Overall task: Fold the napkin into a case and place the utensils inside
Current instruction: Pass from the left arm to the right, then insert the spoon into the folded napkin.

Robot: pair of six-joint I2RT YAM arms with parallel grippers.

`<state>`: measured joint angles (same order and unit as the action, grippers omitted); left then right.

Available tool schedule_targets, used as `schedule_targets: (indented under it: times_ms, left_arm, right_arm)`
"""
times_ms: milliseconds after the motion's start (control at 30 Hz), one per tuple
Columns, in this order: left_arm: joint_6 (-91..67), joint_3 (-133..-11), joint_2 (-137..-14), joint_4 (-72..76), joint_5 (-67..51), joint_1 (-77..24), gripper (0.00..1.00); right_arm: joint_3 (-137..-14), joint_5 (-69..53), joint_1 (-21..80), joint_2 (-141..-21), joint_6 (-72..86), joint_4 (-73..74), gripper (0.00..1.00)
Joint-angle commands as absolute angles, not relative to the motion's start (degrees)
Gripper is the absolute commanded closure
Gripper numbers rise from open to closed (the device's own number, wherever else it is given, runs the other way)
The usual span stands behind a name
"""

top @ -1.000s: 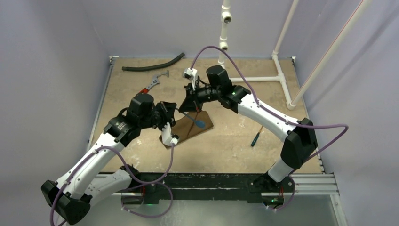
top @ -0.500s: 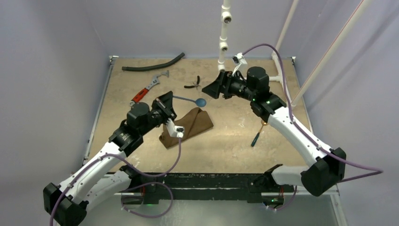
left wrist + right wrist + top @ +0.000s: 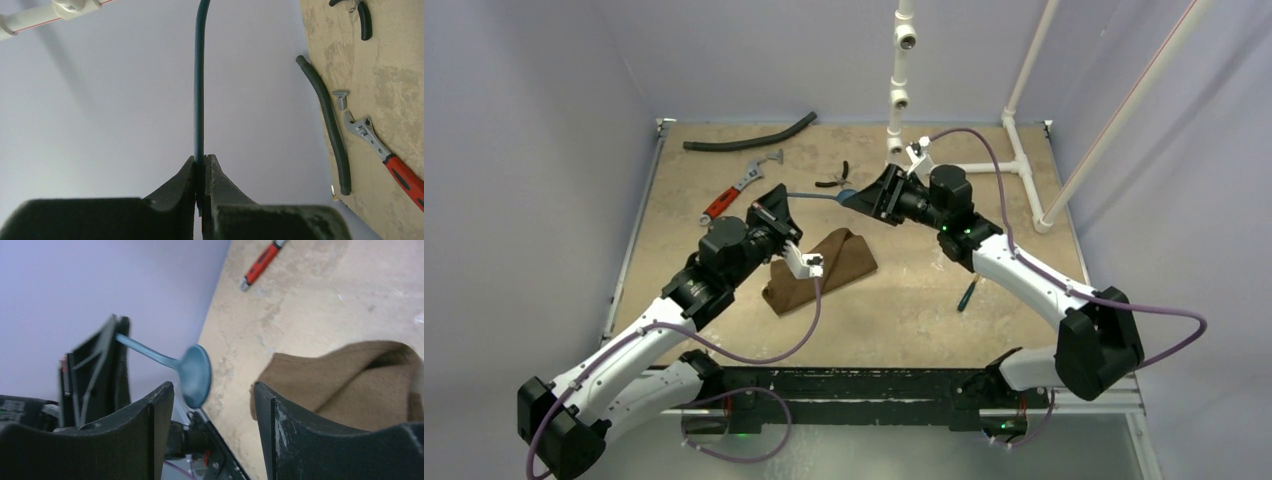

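Left hand pinches tight on the slim, smooth handle of the blue spoon, held off the table. Right hand stands spread wide near its round bowl. Below, at 6 o'clock, the soft brown napkin lies folded and humped mid-table, with a thin dark utensil at its 3 o'clock.

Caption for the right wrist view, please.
Open right gripper faces the blue spoon, held by its handle in the left gripper, beside the brown napkin.
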<state>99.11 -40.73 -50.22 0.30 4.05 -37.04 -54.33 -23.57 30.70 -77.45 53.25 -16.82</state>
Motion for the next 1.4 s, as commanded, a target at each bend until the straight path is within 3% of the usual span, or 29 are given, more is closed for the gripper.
schedule_targets:
  times_ms: [0, 133, 267, 367, 433, 500, 567, 667, 800, 1067, 1367]
  left_arm:
    - [96.3, -42.7, -49.9, 1.8, 7.1, -38.1, 1.00]
    - [95.2, -43.0, -50.9, 1.5, 8.1, -38.6, 1.00]
    - [94.1, -43.1, -51.2, 1.2, 9.0, -39.4, 1.00]
    - [92.3, -43.4, -51.2, 0.1, 8.7, -39.9, 1.00]
    - [88.6, -45.5, -51.2, -7.8, 6.7, -40.3, 0.55]
    - [81.4, -49.4, -52.2, -17.3, 3.3, -40.3, 0.21]
    - [71.2, -54.2, -55.9, -28.2, 0.5, -40.3, 0.13]
    - [56.5, -58.4, -63.5, -40.0, -5.6, -39.1, 0.21]
    - [44.6, -52.1, -68.0, -38.2, -10.3, -34.8, 0.34]
    - [42.3, -52.0, -81.5, -41.4, -15.4, -25.2, 0.52]
    - [42.7, -48.4, -84.0, -36.8, -14.2, -25.0, 0.61]
  right_arm:
    - [-55.2, -26.4, 30.7, -77.6, 60.3, -30.9, 0.40]
    - [-53.1, -28.2, 30.7, -79.1, 63.9, -36.7, 0.63]
    - [-52.0, -29.4, 30.7, -79.3, 65.2, -37.8, 0.99]
    - [-51.9, -29.3, 30.7, -79.2, 65.4, -36.5, 1.00]
    - [-53.1, -28.7, 29.7, -78.9, 63.0, -33.2, 1.00]
    - [-56.1, -28.3, 27.9, -79.1, 56.8, -25.0, 1.00]
    - [-59.1, -28.1, 25.8, -79.7, 47.3, -15.2, 1.00]
    - [-60.0, -24.8, 23.2, -79.3, 37.6, -3.4, 1.00]
    - [-56.1, -19.4, 19.8, -76.2, 30.3, 4.7, 1.00]
    - [-53.4, -16.2, 17.9, -77.5, 24.9, 7.8, 1.00]
    - [-52.0, -11.6, 17.9, -77.7, 21.4, 8.9, 1.00]
